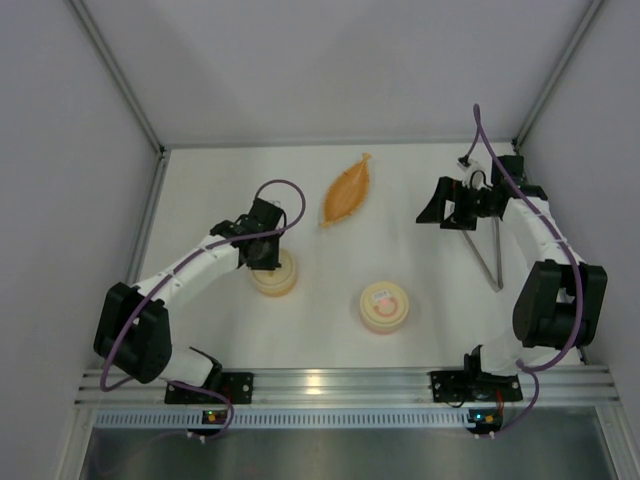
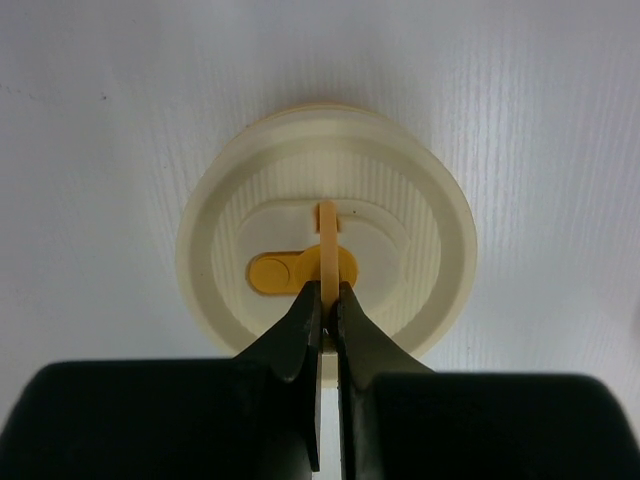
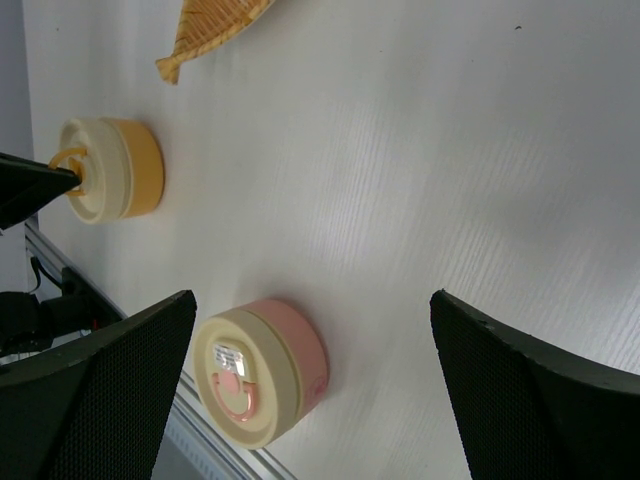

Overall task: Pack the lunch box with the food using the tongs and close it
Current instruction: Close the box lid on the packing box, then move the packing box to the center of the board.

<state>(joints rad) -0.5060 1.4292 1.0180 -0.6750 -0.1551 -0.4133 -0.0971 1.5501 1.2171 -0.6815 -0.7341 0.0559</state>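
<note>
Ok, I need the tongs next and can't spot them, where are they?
Top view, right side of the table: the tongs lie flat beside the right arm, to the right of the pink lunch box.

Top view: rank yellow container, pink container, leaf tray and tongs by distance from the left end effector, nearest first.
1. Yellow container: directly under the left end effector, which pinches its lid handle.
2. Leaf tray: to the right, toward the back.
3. Pink container: to the right, toward the front.
4. Tongs: far right.
</note>
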